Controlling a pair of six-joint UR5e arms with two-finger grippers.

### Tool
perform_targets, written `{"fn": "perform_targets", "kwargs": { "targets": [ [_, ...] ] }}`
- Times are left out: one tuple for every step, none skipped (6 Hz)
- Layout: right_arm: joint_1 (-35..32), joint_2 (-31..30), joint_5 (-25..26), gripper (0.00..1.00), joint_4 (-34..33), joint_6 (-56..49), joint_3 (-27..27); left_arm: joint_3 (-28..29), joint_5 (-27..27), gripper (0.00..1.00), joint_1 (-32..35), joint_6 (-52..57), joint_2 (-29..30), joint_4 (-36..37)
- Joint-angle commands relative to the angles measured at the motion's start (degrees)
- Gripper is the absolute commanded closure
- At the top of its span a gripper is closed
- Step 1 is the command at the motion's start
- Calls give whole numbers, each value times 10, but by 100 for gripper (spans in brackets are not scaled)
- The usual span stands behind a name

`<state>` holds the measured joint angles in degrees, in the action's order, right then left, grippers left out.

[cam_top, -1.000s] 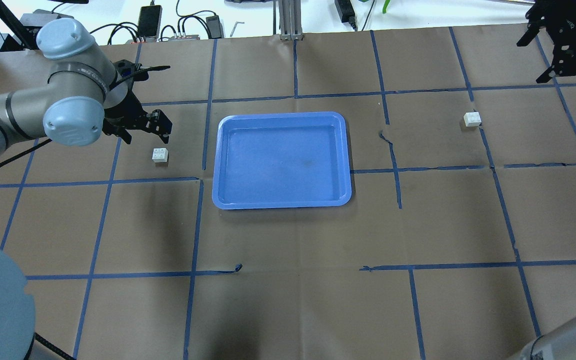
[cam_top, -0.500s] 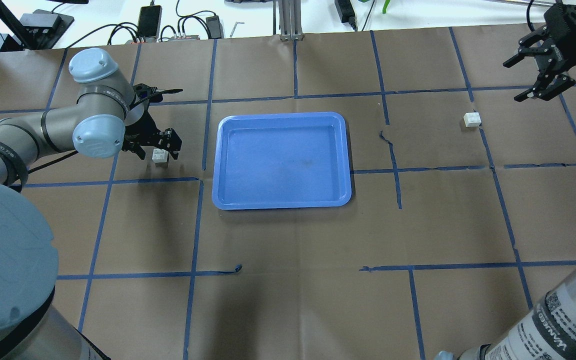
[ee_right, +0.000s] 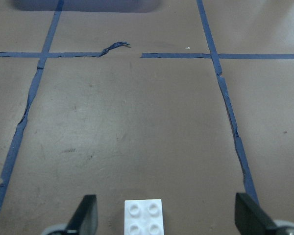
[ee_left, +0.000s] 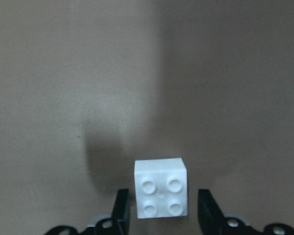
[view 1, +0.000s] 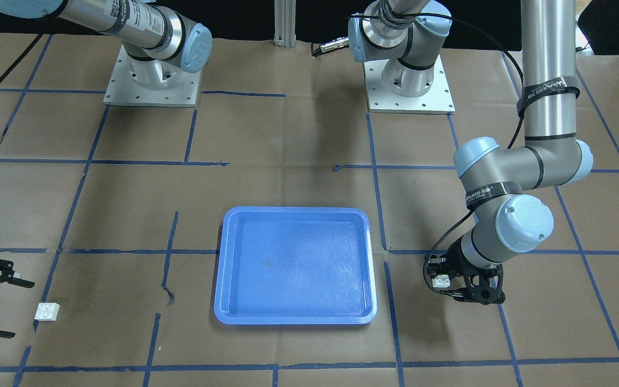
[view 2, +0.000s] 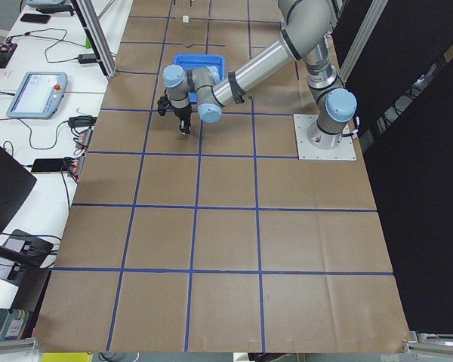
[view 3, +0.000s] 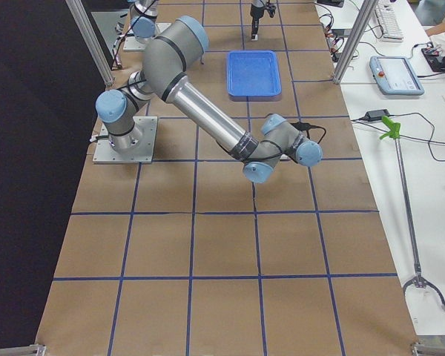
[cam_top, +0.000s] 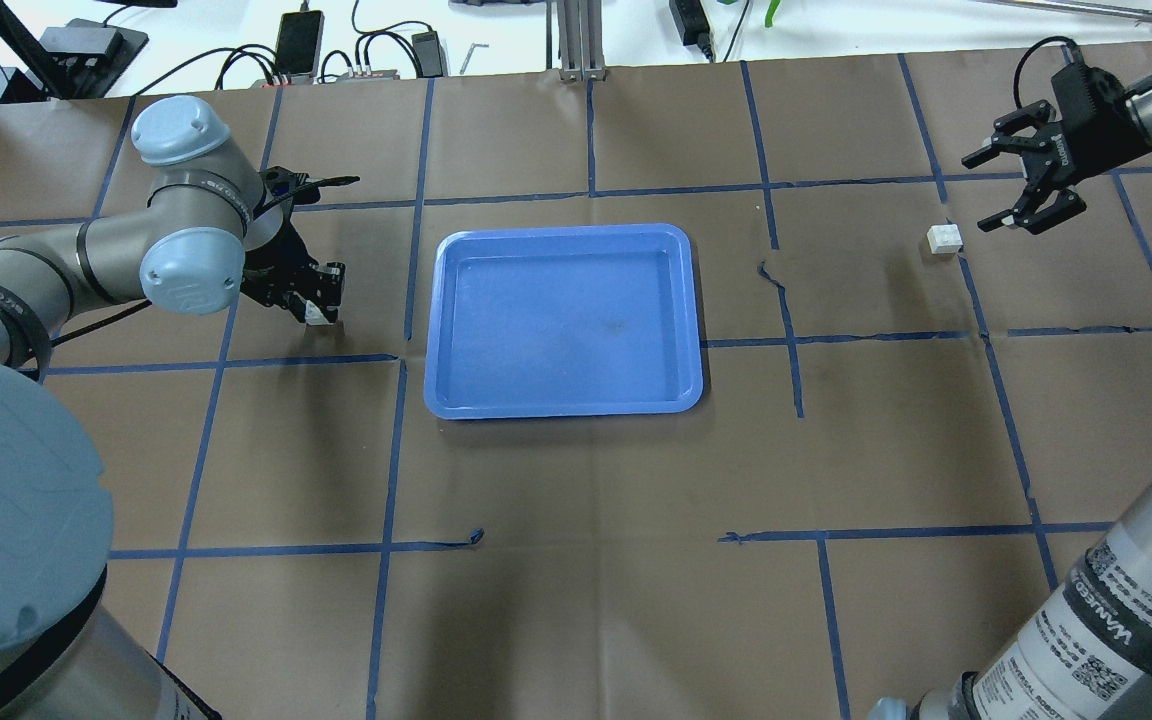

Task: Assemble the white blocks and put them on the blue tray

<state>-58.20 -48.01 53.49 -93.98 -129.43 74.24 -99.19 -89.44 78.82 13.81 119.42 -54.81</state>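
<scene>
The brown paper table cover [cam_top: 576, 470] is taped in blue squares. The blue tray [cam_top: 564, 330] lies at centre, long axis left to right, with paper showing on every side. The left gripper [cam_top: 319, 302] stands over the left white block [ee_left: 160, 194], left of the tray rim. Its jaws are apart and straddle the block closely, seemingly without contact. The right gripper [cam_top: 1008, 192], jaws spread wide, hovers just right of the right white block [cam_top: 944, 238], well apart from the tray. Both blocks sit studs up; being square, they have no long axis.
</scene>
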Motion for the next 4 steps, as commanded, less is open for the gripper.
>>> {"fn": "perform_targets", "kwargs": {
  "targets": [
    [0,26,2,0,-2,-25,1,12,-8,100,-3,-6,-12,-8],
    [0,32,5,0,-2,-25,2,35,-10,100,12,-38,-28,-59],
    [0,32,14,0,-2,-24,17,48,-9,100,57,-87,-44,-78],
    [0,32,20,1,-2,-21,25,53,-7,100,115,-156,-43,-79]
  ]
}}
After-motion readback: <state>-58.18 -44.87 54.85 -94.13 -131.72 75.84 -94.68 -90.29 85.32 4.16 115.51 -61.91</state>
